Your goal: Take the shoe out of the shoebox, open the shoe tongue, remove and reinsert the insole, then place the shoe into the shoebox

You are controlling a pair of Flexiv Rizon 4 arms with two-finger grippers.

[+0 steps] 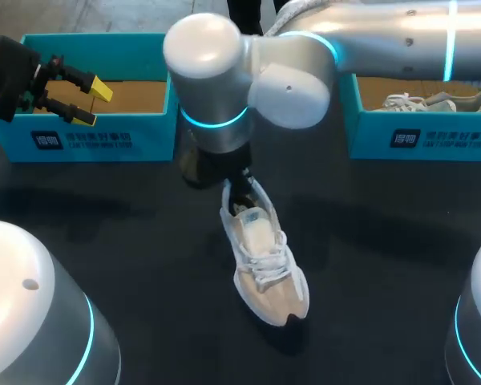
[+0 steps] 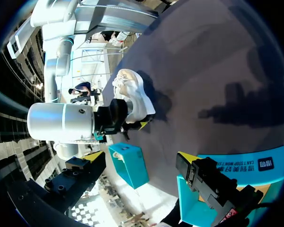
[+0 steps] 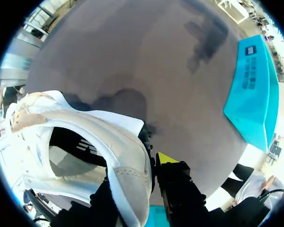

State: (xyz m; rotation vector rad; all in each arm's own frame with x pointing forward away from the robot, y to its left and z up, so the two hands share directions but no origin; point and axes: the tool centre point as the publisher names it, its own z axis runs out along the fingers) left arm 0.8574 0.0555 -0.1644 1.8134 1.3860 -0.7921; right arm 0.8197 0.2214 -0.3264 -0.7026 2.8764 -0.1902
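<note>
In your right pincer (image 3: 146, 172), clamped tight, sits the shoe (image 1: 264, 265) heel-first, toe pointing ahead; your left pincer (image 1: 88, 103) hangs spread, well apart.

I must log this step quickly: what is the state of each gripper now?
Left gripper: open, holding nothing.
Right gripper: closed on the shoe, at its heel.

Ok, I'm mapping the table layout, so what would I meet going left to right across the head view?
Teal cardboard shoebox → white and beige lace-up shoe held above the dark table → second teal shoebox, with another white shoe inside it.
</note>
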